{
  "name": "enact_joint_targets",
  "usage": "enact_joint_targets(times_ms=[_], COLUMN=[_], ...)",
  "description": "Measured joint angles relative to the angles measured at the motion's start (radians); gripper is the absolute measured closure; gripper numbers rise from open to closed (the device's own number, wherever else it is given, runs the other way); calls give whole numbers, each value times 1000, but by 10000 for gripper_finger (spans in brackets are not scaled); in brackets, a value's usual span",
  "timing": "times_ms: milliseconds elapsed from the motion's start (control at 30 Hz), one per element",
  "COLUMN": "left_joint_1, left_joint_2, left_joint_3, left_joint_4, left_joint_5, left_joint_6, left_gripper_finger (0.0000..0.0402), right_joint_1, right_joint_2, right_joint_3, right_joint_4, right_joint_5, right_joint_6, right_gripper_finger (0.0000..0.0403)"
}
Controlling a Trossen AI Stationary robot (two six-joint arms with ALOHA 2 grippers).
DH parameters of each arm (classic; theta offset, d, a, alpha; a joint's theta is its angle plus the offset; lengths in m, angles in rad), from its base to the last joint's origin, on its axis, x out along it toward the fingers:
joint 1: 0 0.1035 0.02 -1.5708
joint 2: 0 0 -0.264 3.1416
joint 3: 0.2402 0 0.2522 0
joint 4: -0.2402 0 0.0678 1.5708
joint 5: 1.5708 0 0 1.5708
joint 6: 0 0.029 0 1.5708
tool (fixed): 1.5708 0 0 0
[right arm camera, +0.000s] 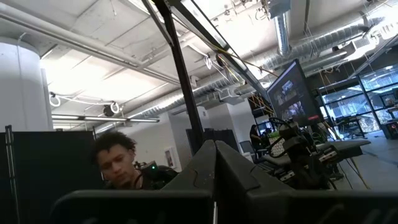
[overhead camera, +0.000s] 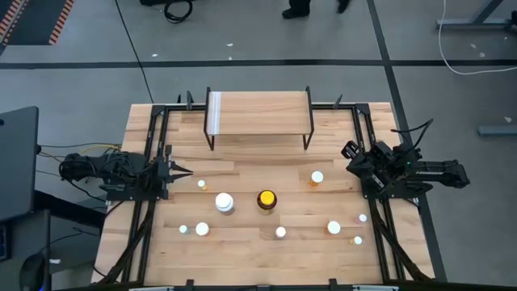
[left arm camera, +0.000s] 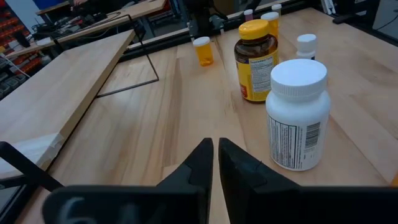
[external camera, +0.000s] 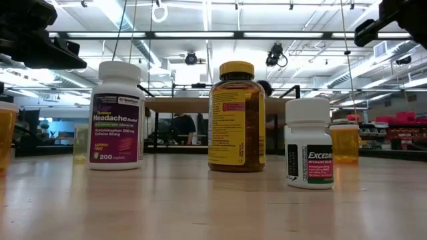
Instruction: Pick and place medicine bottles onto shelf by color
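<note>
Medicine bottles (overhead camera: 224,202) apart from closed left gripper (overhead camera: 187,170)

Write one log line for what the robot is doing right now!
left gripper: shut, empty, near large white bottle | right gripper: shut, empty, raised at table's right | shelf: no bottles on it | bottles: all on table

industrial lab, exposed ceiling ducts (right arm camera: 292,37), monitors (right arm camera: 291,93), concrete floor (overhead camera: 266,40)

A light wooden bench (overhead camera: 266,246) carries a small raised shelf (overhead camera: 258,113) near its far edge, nothing on it. In front stand scattered medicine bottles, including a large white bottle (overhead camera: 224,203) beside a yellow-capped amber bottle (overhead camera: 266,200).
</note>
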Motion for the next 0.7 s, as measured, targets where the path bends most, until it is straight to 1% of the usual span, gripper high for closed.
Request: enact_joint_targets(times_ms=[367, 567, 700], left_joint_1=[0, 0, 0], left_joint_2=[0, 0, 0], left_joint_3=[0, 0, 0], left_joint_4=[0, 0, 0], left_joint_5=[0, 0, 0], left_joint_6=[0, 1, 53], left_gripper_finger=[374, 366, 367], right_joint_1=[0, 0, 0], right_joint_2=[0, 0, 0], right_joint_3=[0, 0, 0], right_joint_4=[0, 0, 0], right_joint_5=[0, 0, 0], right_joint_6=[0, 0, 0], right_gripper_finger=[387, 387, 387])
